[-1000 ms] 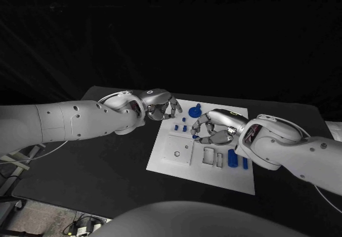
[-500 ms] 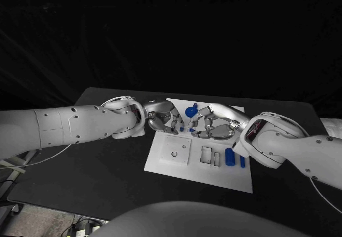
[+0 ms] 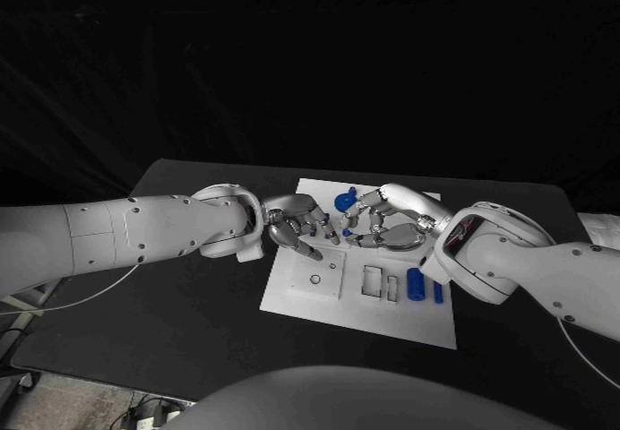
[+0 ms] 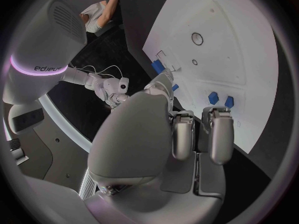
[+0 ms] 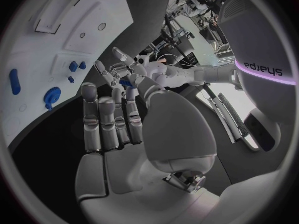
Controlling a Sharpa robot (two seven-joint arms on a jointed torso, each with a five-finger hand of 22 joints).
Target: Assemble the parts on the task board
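Left hand (image 3: 300,228) spread, empty, over task board (image 3: 388,313); right hand (image 3: 388,224) curled, holding a small blue part.

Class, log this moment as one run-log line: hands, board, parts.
left hand: over board, holds nothing seen | right hand: over board, holds a small blue part | board: on table | parts: several on board

The black desk (image 3: 168,305) carries one thing directly: the white task board (image 3: 368,315), lying flat beneath both the left robot hand (image 3: 300,226) and the right robot hand (image 3: 388,222), and reaching nearer the robot than either.
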